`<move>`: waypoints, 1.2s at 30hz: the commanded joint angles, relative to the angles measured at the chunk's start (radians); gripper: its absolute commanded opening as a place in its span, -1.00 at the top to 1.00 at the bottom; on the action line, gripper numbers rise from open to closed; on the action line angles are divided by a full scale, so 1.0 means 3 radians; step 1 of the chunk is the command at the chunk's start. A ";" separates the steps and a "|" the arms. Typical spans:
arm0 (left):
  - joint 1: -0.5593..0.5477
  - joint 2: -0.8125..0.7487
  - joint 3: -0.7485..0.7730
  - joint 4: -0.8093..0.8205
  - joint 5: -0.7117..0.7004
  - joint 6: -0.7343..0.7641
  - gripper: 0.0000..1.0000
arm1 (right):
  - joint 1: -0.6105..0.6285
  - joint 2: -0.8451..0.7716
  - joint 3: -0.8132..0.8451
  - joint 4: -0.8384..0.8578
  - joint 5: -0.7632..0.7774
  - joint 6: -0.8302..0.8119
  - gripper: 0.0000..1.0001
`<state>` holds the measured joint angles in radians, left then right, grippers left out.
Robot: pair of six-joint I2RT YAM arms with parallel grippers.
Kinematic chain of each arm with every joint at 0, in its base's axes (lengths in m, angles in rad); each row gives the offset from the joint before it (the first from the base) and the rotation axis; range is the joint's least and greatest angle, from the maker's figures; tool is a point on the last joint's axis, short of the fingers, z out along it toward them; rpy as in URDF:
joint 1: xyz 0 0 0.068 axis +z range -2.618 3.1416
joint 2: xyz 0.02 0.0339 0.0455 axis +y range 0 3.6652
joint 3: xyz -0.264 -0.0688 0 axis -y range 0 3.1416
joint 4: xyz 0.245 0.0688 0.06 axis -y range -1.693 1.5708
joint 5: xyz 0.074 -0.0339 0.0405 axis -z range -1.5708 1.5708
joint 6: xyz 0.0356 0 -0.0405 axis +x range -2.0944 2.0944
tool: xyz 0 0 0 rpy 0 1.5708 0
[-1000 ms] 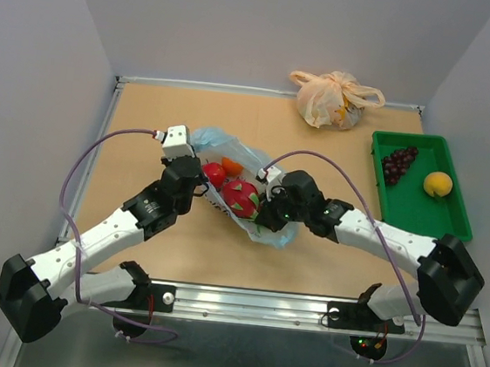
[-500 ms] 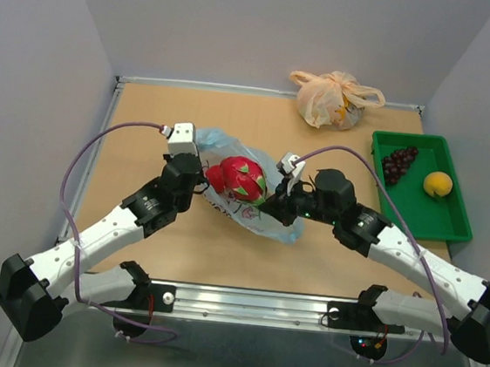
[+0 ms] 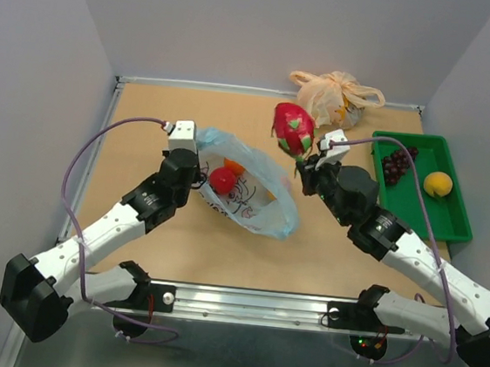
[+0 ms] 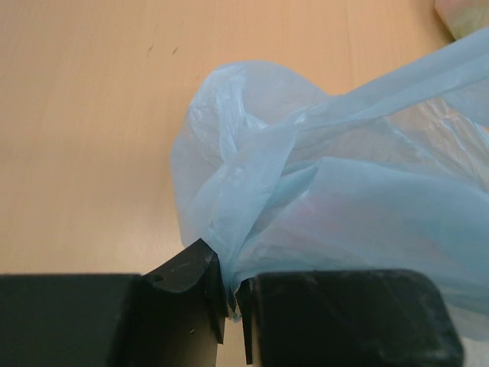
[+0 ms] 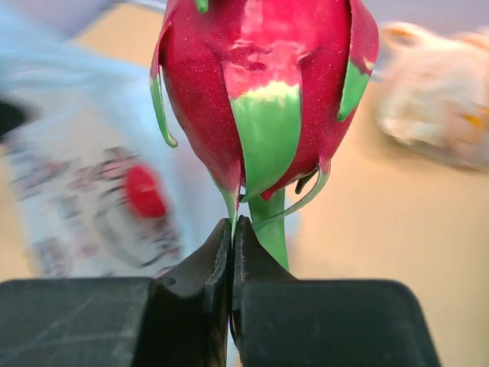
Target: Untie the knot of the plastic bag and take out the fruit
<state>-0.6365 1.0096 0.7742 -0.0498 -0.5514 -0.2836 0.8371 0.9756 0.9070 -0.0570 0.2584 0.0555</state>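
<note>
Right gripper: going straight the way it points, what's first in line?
The right gripper pinches the dragon fruit by a green tip. Beyond it, the line seems to pass between the plastic bag and the peach-orange bag toward bare table; depth is unclear.

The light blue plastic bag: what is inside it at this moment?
Inside the plastic bag, a round red fruit and, beside it, part of an orange fruit show. Whether more lies under them or beneath the crumpled film cannot be seen.
</note>
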 commanded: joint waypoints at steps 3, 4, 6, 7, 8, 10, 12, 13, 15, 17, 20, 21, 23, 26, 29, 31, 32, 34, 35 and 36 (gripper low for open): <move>0.0015 -0.0266 -0.0085 0.0099 0.0002 0.0143 0.60 | -0.0764 0.0184 0.0280 0.0349 0.1562 0.0090 0.99; 0.0020 -0.0287 -0.0080 0.0105 0.0023 0.0143 0.61 | -0.1160 0.0199 0.0265 0.0349 0.1461 0.0182 0.99; 0.0030 -0.0297 -0.0075 0.0110 0.0064 0.0138 0.60 | -0.1551 0.0306 0.0224 0.0354 0.1419 0.0464 0.99; 0.0025 -0.0297 -0.0070 0.0100 0.0069 0.0138 0.61 | -0.1735 0.0357 0.0219 0.0359 0.1363 0.0535 0.99; 0.0030 -0.0302 -0.0075 0.0105 0.0074 0.0143 0.60 | -0.2081 0.0459 0.0224 0.0369 0.1343 0.0688 0.99; 0.0035 -0.0308 -0.0075 0.0105 0.0099 0.0132 0.61 | -0.2562 0.0603 0.0254 0.0405 0.1205 0.0822 0.99; 0.0051 -0.0308 -0.0070 0.0105 0.0151 0.0132 0.61 | -0.2861 0.0878 0.0305 0.0481 0.0960 0.0960 0.99; 0.0061 -0.0308 -0.0065 0.0100 0.0166 0.0127 0.60 | -0.3095 0.0981 0.0376 0.0537 0.0888 0.1001 0.99; 0.0076 -0.0313 -0.0065 0.0105 0.0202 0.0127 0.61 | -0.3260 0.1207 0.0464 0.0609 0.0785 0.1032 0.99; 0.0102 -0.0343 -0.0070 0.0105 0.0222 0.0112 0.60 | -0.3424 0.1538 0.0626 0.0660 0.0729 0.1027 0.99; 0.0143 -0.0374 -0.0080 0.0120 0.0253 0.0112 0.61 | -0.3573 0.1922 0.0811 0.0661 0.0667 0.1057 0.96; 0.0153 -0.0379 -0.0080 0.0125 0.0268 0.0112 0.61 | -0.3608 0.2014 0.0842 0.0661 0.0647 0.1078 0.71; 0.0178 -0.0379 -0.0080 0.0125 0.0294 0.0107 0.61 | -0.3685 0.2213 0.0893 0.0661 0.0520 0.1063 0.27; 0.0224 -0.0374 -0.0085 0.0135 0.0355 0.0102 0.61 | -0.3701 0.2357 0.1001 0.0645 0.0376 0.0823 -0.49; 0.0235 -0.0364 -0.0085 0.0140 0.0401 0.0097 0.61 | -0.3701 0.2286 0.0955 0.0635 0.0300 0.0781 -0.85; 0.0265 -0.0343 -0.0080 0.0140 0.0442 0.0102 0.61 | -0.3696 0.2092 0.0848 0.0620 0.0182 0.0797 -0.98; 0.0271 -0.0333 -0.0080 0.0145 0.0457 0.0097 0.61 | -0.3690 0.2015 0.0807 0.0604 0.0116 0.0812 -1.00; 0.0286 -0.0333 -0.0080 0.0151 0.0503 0.0102 0.61 | -0.3660 0.1734 0.0695 0.0559 -0.0108 0.0833 -1.00; 0.0291 -0.0328 -0.0085 0.0151 0.0524 0.0107 0.61 | -0.3589 0.1627 0.0664 0.0477 -0.0186 0.0827 -1.00; 0.0291 -0.0328 -0.0085 0.0151 0.0544 0.0102 0.61 | -0.3527 0.1535 0.0648 0.0421 -0.0262 0.0792 -1.00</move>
<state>-0.5579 0.9169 0.7578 -0.0490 -0.4164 -0.2623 -0.2596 1.5845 1.1156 0.0566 0.2947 0.3099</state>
